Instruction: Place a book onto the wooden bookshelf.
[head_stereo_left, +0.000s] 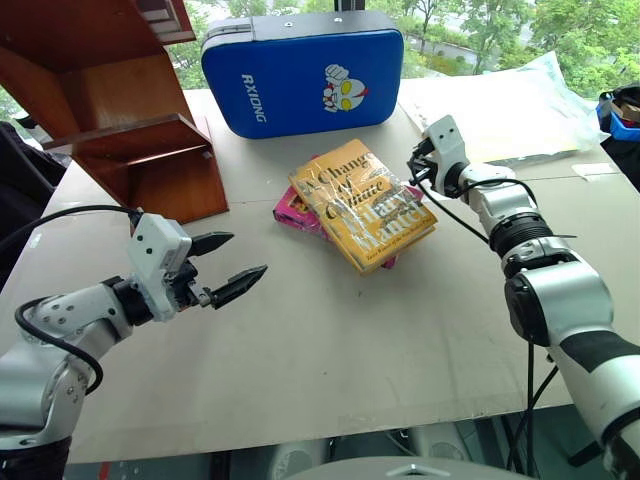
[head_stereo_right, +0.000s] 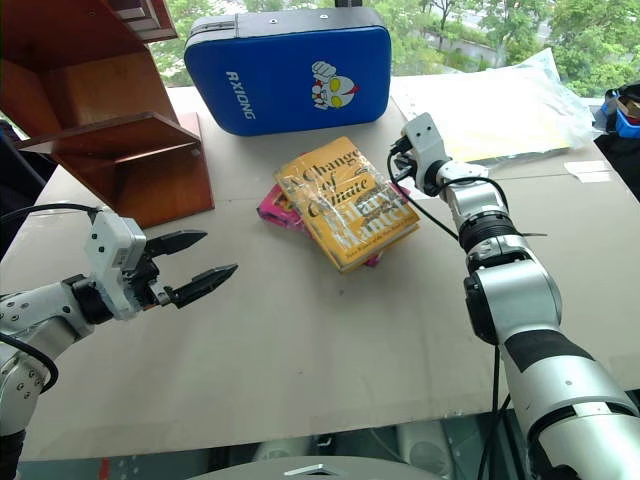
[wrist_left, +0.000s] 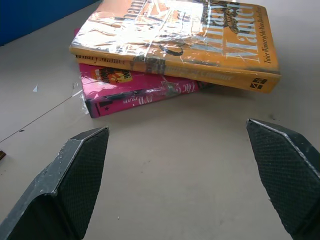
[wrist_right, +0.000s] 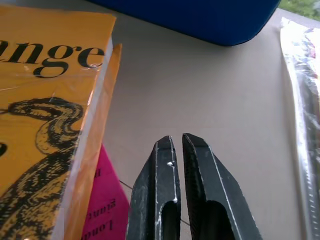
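Wooden bookshelf (head_stereo_left: 120, 130) stands at the table's far left corner. Left gripper (head_stereo_left: 228, 264) hovers above the table (head_stereo_left: 330, 360), jaws spread wide, aimed level at the book's spine. The yellow book (head_stereo_left: 362, 203) lies flat atop a pink book (wrist_left: 135, 92), mid-table. Right gripper (wrist_right: 181, 150), fingers pressed together and empty, sits just beside the book's far edge. Recommended: steady that edge, slide left jaws around the spine only.

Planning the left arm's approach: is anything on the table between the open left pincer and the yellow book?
Yes, the edge of a pink book. Bare table, then that jutting edge, lies between the open left pincer and the yellow book, which rests on top of the pink book. The shut right pincer sits beside the yellow book's far edge, not in that path.
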